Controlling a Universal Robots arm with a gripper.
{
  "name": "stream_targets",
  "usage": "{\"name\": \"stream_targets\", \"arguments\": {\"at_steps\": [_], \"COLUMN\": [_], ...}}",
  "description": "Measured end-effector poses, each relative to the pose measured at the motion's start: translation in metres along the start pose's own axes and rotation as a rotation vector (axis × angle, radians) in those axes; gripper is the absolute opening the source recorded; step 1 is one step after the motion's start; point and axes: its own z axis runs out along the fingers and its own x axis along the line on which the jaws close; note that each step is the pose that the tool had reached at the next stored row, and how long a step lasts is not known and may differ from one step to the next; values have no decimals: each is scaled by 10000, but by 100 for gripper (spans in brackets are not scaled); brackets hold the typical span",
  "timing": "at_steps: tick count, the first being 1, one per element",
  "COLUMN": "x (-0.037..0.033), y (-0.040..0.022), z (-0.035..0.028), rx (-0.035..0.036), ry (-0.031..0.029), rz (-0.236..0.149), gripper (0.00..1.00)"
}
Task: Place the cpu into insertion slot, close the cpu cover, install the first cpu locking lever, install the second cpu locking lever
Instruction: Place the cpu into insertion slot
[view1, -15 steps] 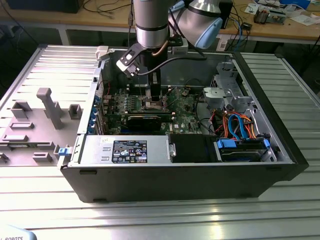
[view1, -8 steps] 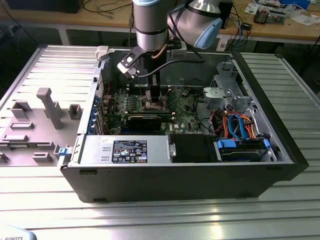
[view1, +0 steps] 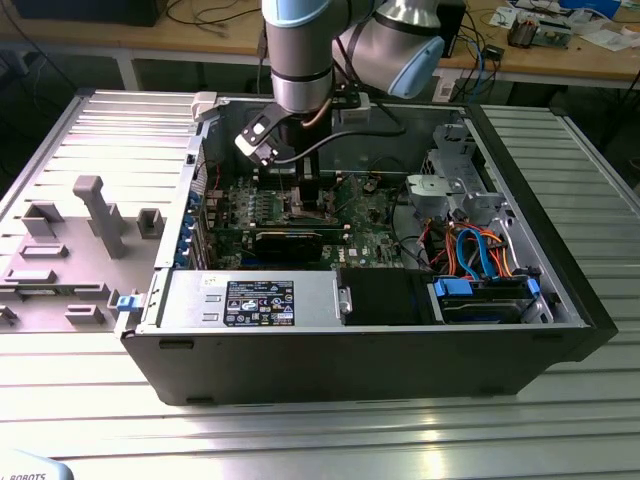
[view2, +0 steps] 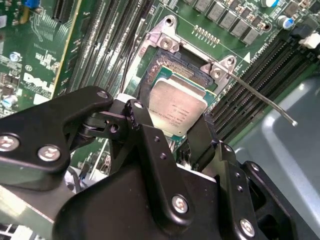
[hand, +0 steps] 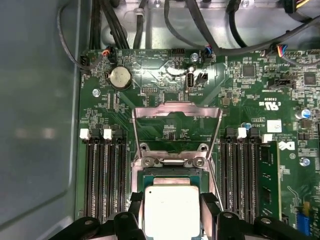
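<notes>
The cpu (hand: 171, 212), a flat square chip with a silvery top, sits between the black fingers (hand: 210, 212) of my gripper (hand: 171, 220), which is shut on it. In the second wrist view the cpu (view2: 177, 111) hovers tilted just over the near part of the insertion slot (view2: 176, 64), whose dark pin field and silver rim show beyond it. The cpu cover (hand: 177, 109) stands swung open behind the insertion slot (hand: 170, 178). A thin wire locking lever (view2: 262, 99) sticks out unlatched to one side. In the exterior view my gripper (view1: 305, 200) reaches down into the open computer case.
Black memory slots (hand: 102, 175) flank the socket on both sides. A long black graphics card (view1: 290, 240), a power supply (view1: 250, 300) and drive cables (view1: 480, 250) fill the case. A grey fixture block (view1: 90, 215) stands on the table at the exterior view's left.
</notes>
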Motion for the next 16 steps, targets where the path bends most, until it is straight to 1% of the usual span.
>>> {"name": "stream_targets", "arguments": {"at_steps": [2,3,4,6,7,8,9,10,13,16], "x": [0,-1,-1,-1,-3,-2,-1,0,7,7], "y": [-5,-9,-13,-15,-26,-31,-42,-43,-41,-42], "z": [42,76,96,127,172,193,171,165,157,168], "rx": [-1,0,-1,-4,-3,-7,-66,-66,-73,-73], "ry": [1,0,-6,-31,-36,-23,-41,-100,-207,-213], "rz": [1,3,61,338,319,227,183,175,161,146], "gripper": [54,54,54,54,54,54,54,54,54,54]}}
